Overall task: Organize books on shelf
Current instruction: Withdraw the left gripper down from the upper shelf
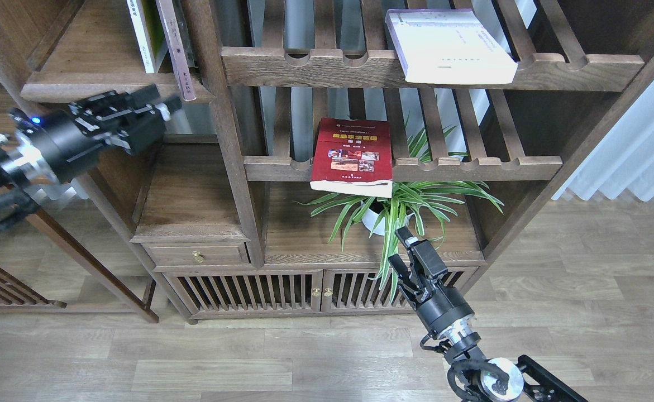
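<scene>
The yellow-green and white book (143, 33) stands upright on the solid dark-brown shelf (86, 84) at the top left, beside a thin mauve book (175, 50). The red book (352, 156) lies flat on the middle slatted shelf and overhangs its front rail. The white book with a purple edge (449, 44) lies flat on the upper slatted shelf and overhangs its rail. My left gripper (158, 100) hangs just below the solid shelf's front lip, open and empty. My right gripper (400, 247) is open and empty, low in front of the plant, well below the red book.
A potted spider plant (394, 206) stands under the red book, its leaves reaching my right gripper. A drawer (195, 255) and slatted cabinet doors (248, 290) lie below. A side table (3, 167) stands at the left and a curtain (634, 151) at the right.
</scene>
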`<state>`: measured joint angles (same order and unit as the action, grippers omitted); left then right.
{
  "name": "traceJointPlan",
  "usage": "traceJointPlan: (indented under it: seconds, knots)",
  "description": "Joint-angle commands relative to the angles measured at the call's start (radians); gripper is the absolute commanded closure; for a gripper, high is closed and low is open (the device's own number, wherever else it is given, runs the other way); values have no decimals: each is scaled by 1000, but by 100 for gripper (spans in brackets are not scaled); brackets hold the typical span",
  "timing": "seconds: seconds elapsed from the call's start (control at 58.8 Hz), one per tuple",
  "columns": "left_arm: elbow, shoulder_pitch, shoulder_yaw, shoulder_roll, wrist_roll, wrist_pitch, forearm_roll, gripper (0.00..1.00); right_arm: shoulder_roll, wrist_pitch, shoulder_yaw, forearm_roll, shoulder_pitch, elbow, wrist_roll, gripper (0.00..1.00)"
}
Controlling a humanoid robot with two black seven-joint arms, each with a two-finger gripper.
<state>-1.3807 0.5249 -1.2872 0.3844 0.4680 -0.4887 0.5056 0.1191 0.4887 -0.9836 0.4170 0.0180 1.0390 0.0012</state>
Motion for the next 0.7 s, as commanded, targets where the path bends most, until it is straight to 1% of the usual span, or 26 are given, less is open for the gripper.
traceJointPlan:
  seconds: [0.0, 0.068, 0.204, 0.221, 0.238, 0.272, 0.408, 0.476, 0.578, 0.68]
  knots:
    - [0, -19, 42, -65, 0, 0, 1, 45, -1, 0, -10, 0, 0, 0, 8, 2]
    - [0, -49, 48, -104, 0, 0, 4, 45, -2, 0, -23, 0, 0, 0, 10, 2]
    - [0, -123, 40, -137, -5, 0, -4, 45, -6, 0, -27, 0, 2, 0, 10, 2]
    - [0, -140, 37, -147, -9, 0, -7, 44, -6, 0, -29, 0, 2, 0, 10, 2]
    - [0, -193, 23, -171, -12, 0, -42, 44, -7, 0, -29, 0, 6, 0, 10, 2]
    - [2, -235, 8, -183, -12, 0, -77, 44, -7, 0, -29, 0, 10, 0, 10, 2]
    - [8, -367, -32, -233, -12, 0, -148, 44, -16, 0, -29, 0, 11, 0, 14, 2]
    - [12, -422, -43, -254, -12, 0, -168, 38, -25, 0, -29, 0, 11, 0, 17, 2]
    - [29, -441, -49, -285, -12, 0, -186, 28, -30, 0, -29, 0, 11, 0, 17, 2]
    - [45, -441, -55, -294, -12, 0, -228, 27, -32, 0, -27, -1, 17, 0, 17, 2]
